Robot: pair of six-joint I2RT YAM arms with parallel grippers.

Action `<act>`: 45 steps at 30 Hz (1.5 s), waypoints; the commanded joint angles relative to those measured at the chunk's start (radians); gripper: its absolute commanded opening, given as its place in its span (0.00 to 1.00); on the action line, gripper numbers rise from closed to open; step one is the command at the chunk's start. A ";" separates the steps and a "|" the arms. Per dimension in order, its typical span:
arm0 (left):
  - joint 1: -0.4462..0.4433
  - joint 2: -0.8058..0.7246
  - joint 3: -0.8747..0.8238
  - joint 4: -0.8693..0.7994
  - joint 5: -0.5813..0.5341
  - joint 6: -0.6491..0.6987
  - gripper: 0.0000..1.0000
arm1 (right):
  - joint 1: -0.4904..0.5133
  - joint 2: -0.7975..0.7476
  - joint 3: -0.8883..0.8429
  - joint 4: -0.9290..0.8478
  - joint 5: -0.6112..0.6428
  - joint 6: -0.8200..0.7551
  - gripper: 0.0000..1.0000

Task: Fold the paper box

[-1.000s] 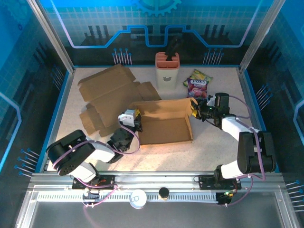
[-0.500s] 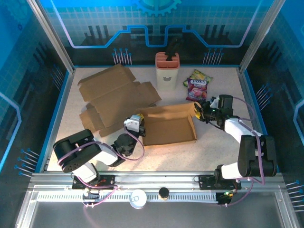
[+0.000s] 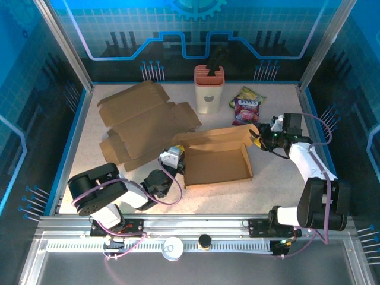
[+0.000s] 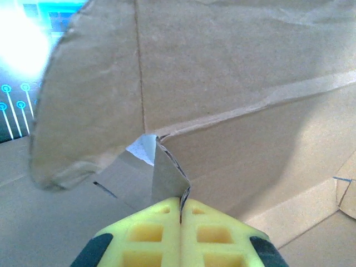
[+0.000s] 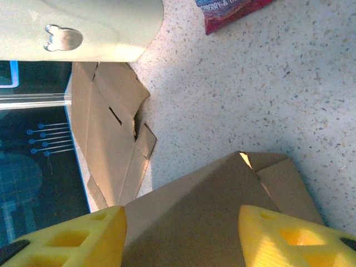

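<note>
Paper box [image 4: 239, 83] flap in left hand [image 4: 181, 207]

Legible text: "BERRY". Snack packet [image 3: 247, 105] on the tabletop [image 3: 279, 178], purple and red with a yellow-green top edge, carries printed lettering with "BERRY" legible, the rest too small and blurred to read; cream container [image 3: 209, 89] bears one small raised emblem [image 5: 64, 38] shaped like an animal's head with two ears, without letters. Back panel [image 3: 267, 24] shows a gear outline and circuit-style lines as decoration; paper box [image 3: 217, 160] is plain brown card.
</note>
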 commanded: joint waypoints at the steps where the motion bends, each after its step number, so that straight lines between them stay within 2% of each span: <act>1: -0.015 0.021 0.007 -0.085 0.056 0.006 0.00 | -0.025 0.034 0.034 -0.050 -0.068 -0.041 0.55; 5: -0.015 0.031 0.015 -0.086 0.055 0.005 0.00 | -0.046 0.055 0.063 -0.070 -0.055 -0.053 0.38; 13: -0.015 0.037 0.029 -0.086 0.050 0.003 0.00 | -0.082 0.040 -0.019 -0.086 0.023 -0.101 0.27; 16: -0.015 0.039 0.032 -0.085 0.051 0.003 0.00 | -0.125 0.058 -0.001 -0.086 0.002 -0.122 0.26; 19: -0.015 0.041 0.034 -0.086 0.050 0.001 0.00 | -0.124 0.106 0.034 -0.113 -0.042 -0.159 0.20; 28: -0.018 0.062 0.056 -0.086 0.056 0.003 0.00 | -0.042 0.110 0.026 -0.087 -0.087 -0.169 0.18; 34: -0.018 0.071 0.085 -0.085 0.056 0.009 0.00 | 0.017 0.059 0.013 -0.091 -0.065 -0.142 0.11; 45: -0.017 0.077 0.136 -0.085 0.043 0.056 0.00 | 0.032 0.078 0.030 -0.057 -0.084 -0.093 0.09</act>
